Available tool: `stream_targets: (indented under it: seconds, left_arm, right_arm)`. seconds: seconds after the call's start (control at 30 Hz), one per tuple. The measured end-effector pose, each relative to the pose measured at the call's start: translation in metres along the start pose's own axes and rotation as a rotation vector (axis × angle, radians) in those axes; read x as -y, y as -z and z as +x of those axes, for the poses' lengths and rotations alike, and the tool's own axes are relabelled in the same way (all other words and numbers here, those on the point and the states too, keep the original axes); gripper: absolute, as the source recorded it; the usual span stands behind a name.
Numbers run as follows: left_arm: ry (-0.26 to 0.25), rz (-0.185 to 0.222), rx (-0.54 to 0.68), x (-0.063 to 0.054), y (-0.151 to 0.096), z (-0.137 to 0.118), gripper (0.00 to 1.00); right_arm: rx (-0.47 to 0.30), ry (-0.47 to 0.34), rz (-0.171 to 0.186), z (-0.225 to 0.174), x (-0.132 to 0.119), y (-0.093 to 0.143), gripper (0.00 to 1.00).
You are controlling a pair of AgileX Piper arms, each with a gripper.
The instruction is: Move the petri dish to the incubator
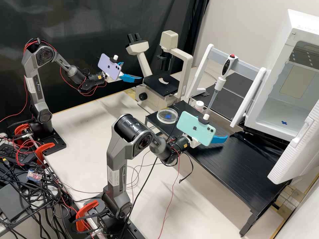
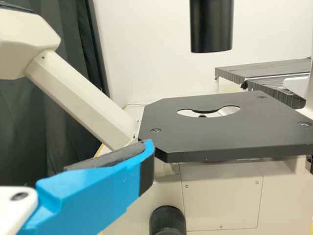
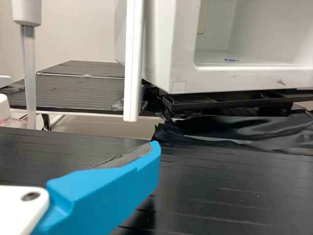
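Right claw (image 1: 218, 129) and left claw (image 1: 133, 71) gape; the clear, round petri dish (image 1: 166, 116) bears a blue mark.

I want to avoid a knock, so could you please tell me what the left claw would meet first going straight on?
The left claw would probably meet the microscope first, likely around its black stage; the exact height and depth are unclear.
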Motion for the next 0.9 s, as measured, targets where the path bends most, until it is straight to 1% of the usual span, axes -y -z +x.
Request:
stream_targets:
  seconds: [0.27,0.37,0.4,0.47,0.57,0.7,0.77,0.8,0.83,0.87,0.9]
  left_arm:
    - [0.000,0.000,0.000,0.000,0.000,0.000,1.00]
    - [0.000,0.000,0.000,0.000,0.000,0.000,1.00]
    - [0.000,0.000,0.000,0.000,0.000,0.000,1.00]
    - [0.000,0.000,0.000,0.000,0.000,0.000,1.00]
    - [0.000,0.000,0.000,0.000,0.000,0.000,1.00]
    - [0.000,0.000,0.000,0.000,0.000,0.000,1.00]
    - [0.000,0.000,0.000,0.000,0.000,0.000,1.00]
    - [0.000,0.000,0.000,0.000,0.000,0.000,1.00]
    - [0.000,0.000,0.000,0.000,0.000,0.000,1.00]
    - [0.000,0.000,0.000,0.000,0.000,0.000,1.00]
    - [0.000,0.000,0.000,0.000,0.000,0.000,1.00]
  right_arm:
    - [0.003,0.003,0.000,-0.001,0.001,-0.001,1.00]
    - [0.002,0.002,0.002,-0.008,0.000,0.000,1.00]
    - [0.000,-0.002,0.004,-0.011,-0.001,0.001,1.00]
    - [-0.011,-0.013,0.027,-0.019,-0.004,0.003,1.00]
    - [-0.046,-0.035,0.046,-0.031,-0.007,0.008,1.00]
    - [-0.103,-0.063,0.041,-0.048,-0.010,0.016,1.00]
    - [-0.138,-0.056,0.042,-0.056,-0.006,0.022,1.00]
    - [-0.171,-0.047,0.044,-0.061,-0.003,0.029,1.00]
    - [-0.202,-0.031,0.041,-0.067,0.002,0.035,1.00]
    - [-0.215,-0.018,0.037,-0.069,0.005,0.038,1.00]
    - [-0.243,-0.001,0.026,-0.073,0.010,0.043,1.00]
